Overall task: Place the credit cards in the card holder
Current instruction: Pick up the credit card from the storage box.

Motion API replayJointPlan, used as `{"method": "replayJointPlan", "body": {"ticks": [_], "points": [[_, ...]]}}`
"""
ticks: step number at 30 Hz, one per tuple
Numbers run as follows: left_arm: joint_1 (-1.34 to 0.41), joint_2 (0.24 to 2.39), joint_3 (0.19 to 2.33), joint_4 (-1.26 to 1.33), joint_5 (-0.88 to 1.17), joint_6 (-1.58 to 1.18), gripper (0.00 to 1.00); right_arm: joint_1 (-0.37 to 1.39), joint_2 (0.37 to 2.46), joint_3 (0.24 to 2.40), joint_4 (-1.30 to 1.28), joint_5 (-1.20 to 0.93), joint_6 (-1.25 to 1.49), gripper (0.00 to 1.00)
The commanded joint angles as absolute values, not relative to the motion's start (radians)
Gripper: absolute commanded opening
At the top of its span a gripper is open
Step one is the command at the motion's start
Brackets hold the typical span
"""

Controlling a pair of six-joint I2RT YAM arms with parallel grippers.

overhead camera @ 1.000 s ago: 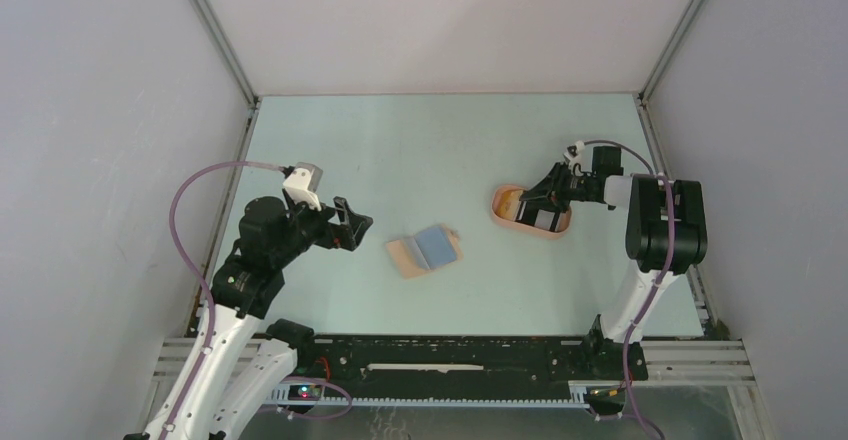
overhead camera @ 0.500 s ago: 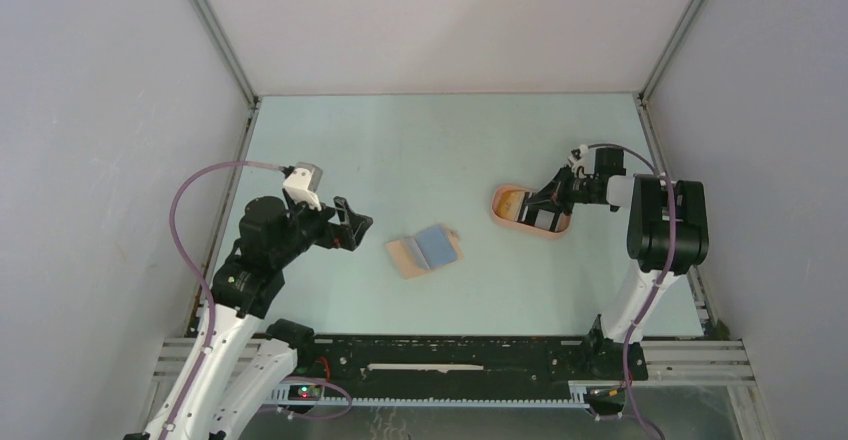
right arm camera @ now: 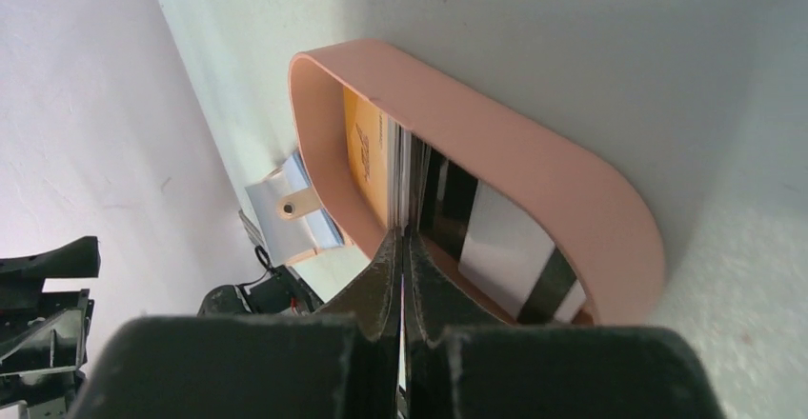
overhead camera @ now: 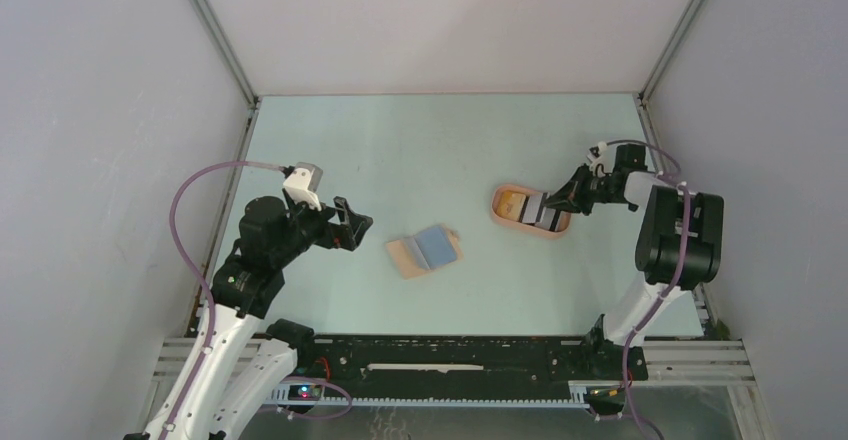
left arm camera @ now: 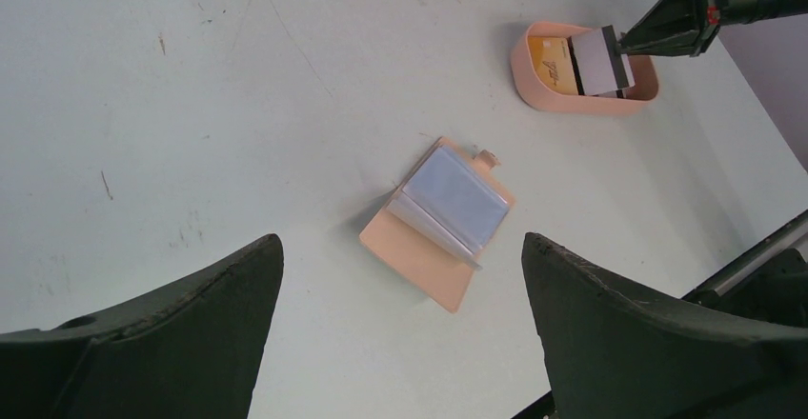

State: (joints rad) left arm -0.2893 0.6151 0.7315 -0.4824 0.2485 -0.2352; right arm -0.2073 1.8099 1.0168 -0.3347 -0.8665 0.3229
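Item 1, right gripper (right arm camera: pixel 402 244): black hard-plastic fingers pressed together on the thin edge of a held card (right arm camera: pixel 401 186). The card shows edge-on as a pale sliver running straight out from the fingertips, standing on edge inside the tray.

Item 2, tray (right arm camera: pixel 534 171): peach-pink smooth plastic oval with a low rounded wall, directly ahead of and below those fingertips.

Item 3, yellow card (right arm camera: pixel 368 152): glossy rectangle leaning inside the tray just left of the pinched card.

Item 4, black-and-white card (right arm camera: pixel 500 243): flat rectangle with dark bands, just right of the fingers.

Item 5, card holder (overhead camera: pixel 425 251): tan, matte, leather-like, nearly square, lying open and flat. It is well apart from the right gripper, beyond the tray's far end, and straight ahead of the left gripper (overhead camera: pixel 352 224), centred between its fingers. Its small rounded snap tab (left arm camera: pixel 488 159) points toward the tray.

Item 6, blue-grey card (left arm camera: pixel 455 200): smooth rectangle flat on the holder's tab half, long sides parallel to the tab edge.

Item 7, left gripper: dark curved fingers spread wide, holding nothing, hovering short of the holder.

Item 8, table (left arm camera: pixel 191 105): pale matte surface with faint scuffs.
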Motion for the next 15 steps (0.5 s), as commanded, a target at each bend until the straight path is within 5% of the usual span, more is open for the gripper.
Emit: {"method": "replayJointPlan", "body": {"ticks": [1, 15], "points": [[-0.279, 0.608, 0.716, -0.456, 0.295, -0.221, 1.00, -0.258, 1.721, 1.052, -0.447, -0.869, 0.211, 0.00], [-0.309, 0.511, 0.572, -0.105, 0.566, -0.534, 0.99, -0.225, 1.351, 1.047, -0.690, -1.171, -0.302, 0.00]]}}
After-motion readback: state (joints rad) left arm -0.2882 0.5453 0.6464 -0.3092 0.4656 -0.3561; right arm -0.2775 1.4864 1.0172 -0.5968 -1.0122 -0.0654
